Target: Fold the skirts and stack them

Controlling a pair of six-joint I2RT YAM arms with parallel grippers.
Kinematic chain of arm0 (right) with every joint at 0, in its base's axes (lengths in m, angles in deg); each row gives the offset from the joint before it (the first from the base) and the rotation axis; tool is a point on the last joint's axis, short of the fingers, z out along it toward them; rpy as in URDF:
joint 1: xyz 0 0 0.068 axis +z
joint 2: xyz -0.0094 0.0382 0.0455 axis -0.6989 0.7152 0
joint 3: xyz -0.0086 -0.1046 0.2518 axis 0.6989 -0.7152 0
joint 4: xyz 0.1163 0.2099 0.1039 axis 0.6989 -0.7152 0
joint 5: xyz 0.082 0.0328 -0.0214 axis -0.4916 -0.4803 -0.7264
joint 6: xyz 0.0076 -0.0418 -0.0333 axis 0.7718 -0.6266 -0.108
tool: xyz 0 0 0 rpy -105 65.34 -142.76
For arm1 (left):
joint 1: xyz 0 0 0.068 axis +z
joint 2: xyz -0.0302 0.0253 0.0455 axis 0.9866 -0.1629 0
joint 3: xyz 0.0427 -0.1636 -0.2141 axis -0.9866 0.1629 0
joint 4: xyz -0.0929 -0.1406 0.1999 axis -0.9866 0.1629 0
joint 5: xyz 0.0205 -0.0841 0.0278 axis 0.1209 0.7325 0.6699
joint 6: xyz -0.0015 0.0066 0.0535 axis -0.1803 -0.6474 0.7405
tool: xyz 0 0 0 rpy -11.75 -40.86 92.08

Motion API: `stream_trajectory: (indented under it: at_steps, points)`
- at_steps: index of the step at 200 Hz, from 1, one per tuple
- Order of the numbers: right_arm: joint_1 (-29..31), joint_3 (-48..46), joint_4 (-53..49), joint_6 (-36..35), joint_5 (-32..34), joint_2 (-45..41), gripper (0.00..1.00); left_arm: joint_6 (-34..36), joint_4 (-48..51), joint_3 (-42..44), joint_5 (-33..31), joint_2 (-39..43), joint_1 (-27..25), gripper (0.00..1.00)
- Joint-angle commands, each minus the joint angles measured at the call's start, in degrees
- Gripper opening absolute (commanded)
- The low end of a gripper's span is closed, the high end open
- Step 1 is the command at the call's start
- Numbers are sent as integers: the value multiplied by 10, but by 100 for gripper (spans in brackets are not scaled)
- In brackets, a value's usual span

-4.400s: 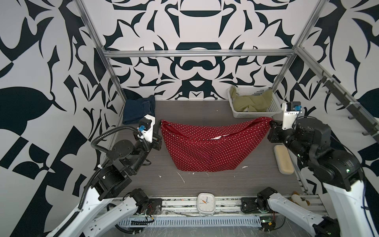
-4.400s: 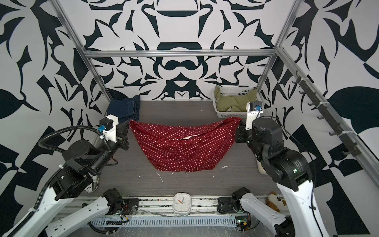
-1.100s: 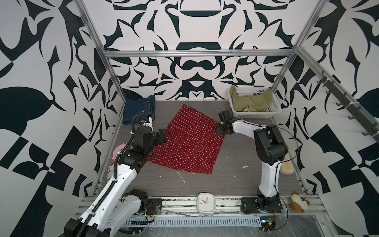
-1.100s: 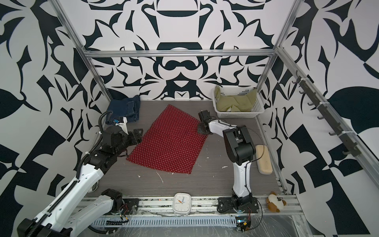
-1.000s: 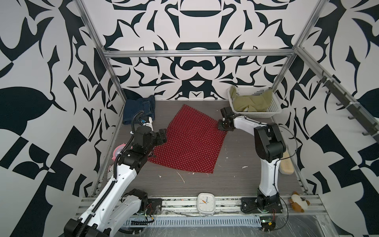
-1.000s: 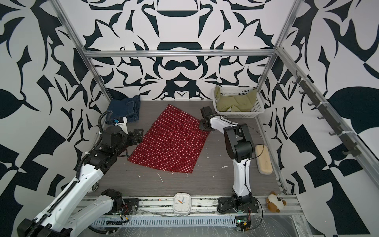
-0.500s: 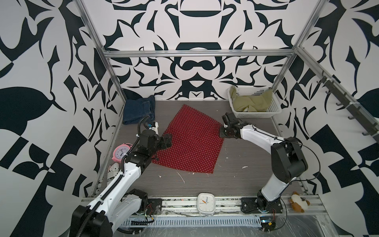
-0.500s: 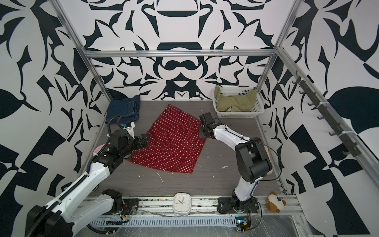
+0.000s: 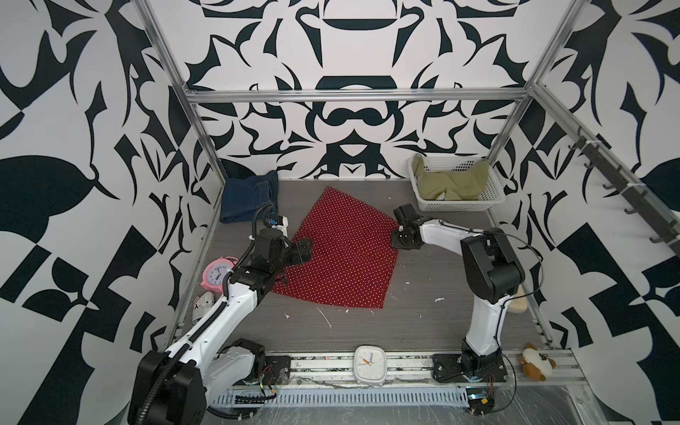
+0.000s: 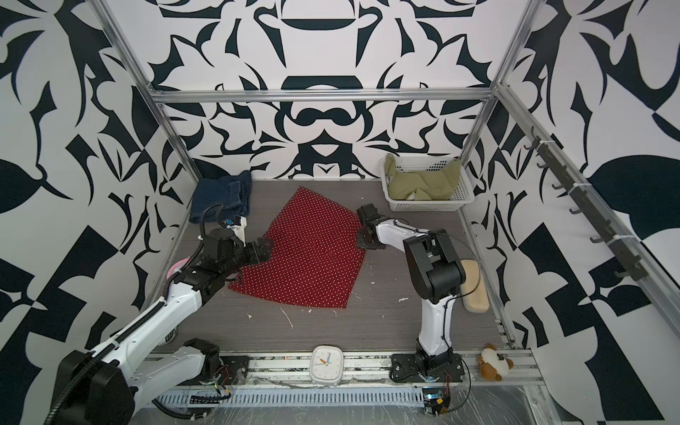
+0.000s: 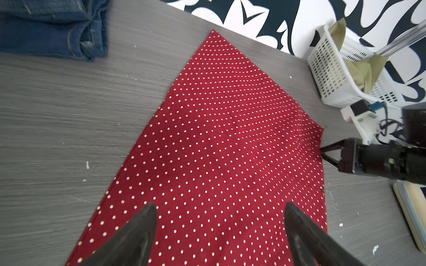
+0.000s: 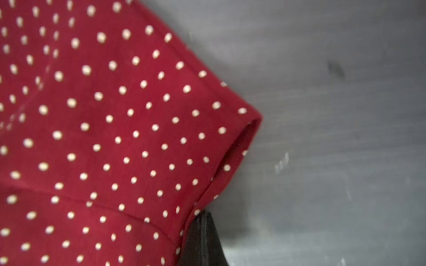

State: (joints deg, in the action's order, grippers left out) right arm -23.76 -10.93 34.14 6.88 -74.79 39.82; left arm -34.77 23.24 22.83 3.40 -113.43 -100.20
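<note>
– Skirts?
– Red skirt is lying flat, denim skirt beyond its left edge, green skirt, in basket, beyond its right corner
– Grippers?
– Left gripper is hovering, jaws spread, over its left edge; right gripper, closed, is sitting at its right corner

pink clock half behind L arm, R hand cropped, blurry
</note>
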Motion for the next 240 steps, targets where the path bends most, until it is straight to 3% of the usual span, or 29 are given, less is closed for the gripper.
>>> stream_trajectory:
  at_steps: [1,19,75,100,119,147,168,194,240]
  points:
    - [-7,45,9,7,-14,47,4,-1,15,1,-30,29,1,91]
    - [-17,100,10,6,-14,91,4,-14,21,7,-58,48,1,100]
    - [-49,331,-39,-16,-35,209,5,-33,80,7,-102,91,1,100]
    - [-49,383,-82,-33,-43,190,7,-50,127,-3,-106,93,1,99]
    - [-35,315,-70,-33,-50,104,9,-54,157,-5,-105,95,1,100]
    - [0,121,-14,-1,-46,-54,13,-58,152,10,-94,80,14,100]
    - [25,-18,56,41,-70,-124,27,-61,127,13,-78,54,18,100]
    - [27,-76,92,61,-87,-117,39,-53,97,1,-63,9,19,100]
    - [26,-4,85,48,-77,-22,44,-57,86,-28,-31,-34,19,100]
